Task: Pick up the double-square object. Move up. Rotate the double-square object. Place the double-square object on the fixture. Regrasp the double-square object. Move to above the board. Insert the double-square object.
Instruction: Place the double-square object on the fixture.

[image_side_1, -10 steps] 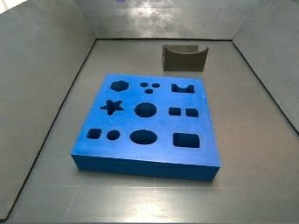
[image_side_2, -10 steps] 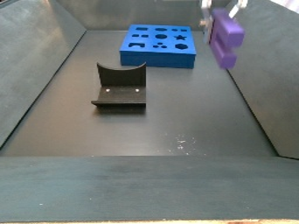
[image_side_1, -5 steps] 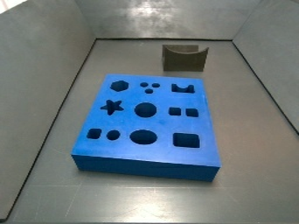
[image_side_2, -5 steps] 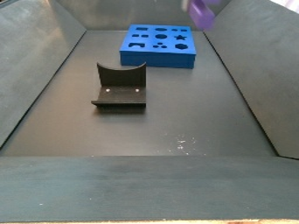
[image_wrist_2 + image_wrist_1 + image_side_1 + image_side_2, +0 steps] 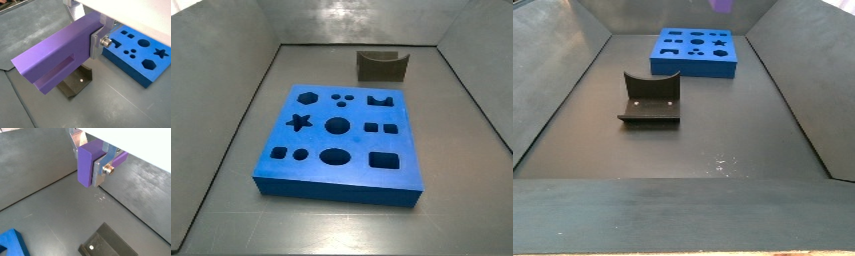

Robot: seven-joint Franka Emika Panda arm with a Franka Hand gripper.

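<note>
The board [image 5: 342, 140] is seen lying flat on the grey floor [image 5: 458, 215] in both side views, its dark cut-outs facing up: a star, a hexagon, circles and squares. In a side view it [image 5: 699, 50] lies at the far end of the walled enclosure, and the fixture [image 5: 649, 98] stands nearer, to the left, well apart from it. In a side view the fixture [image 5: 382, 66] is seen beyond the board's far edge, its curved dip on top. A corner of the board [image 5: 12, 246] and part of the fixture [image 5: 110, 246] are shown below the tool in a wrist view; the board [image 5: 139, 53] and the fixture [image 5: 75, 85] are seen likewise below. The block [image 5: 89, 163] is held off the floor, pinched between the silver fingers [image 5: 105, 166] of the gripper [image 5: 97, 164], and sticks out lengthwise to the side. Its long purple face [image 5: 59, 56] fills much of a wrist view, clamped at the gripper [image 5: 93, 40]. In a side view only a small purple tip [image 5: 723, 4] is caught at the top edge, above the board; the gripper itself cannot be made out there.
</note>
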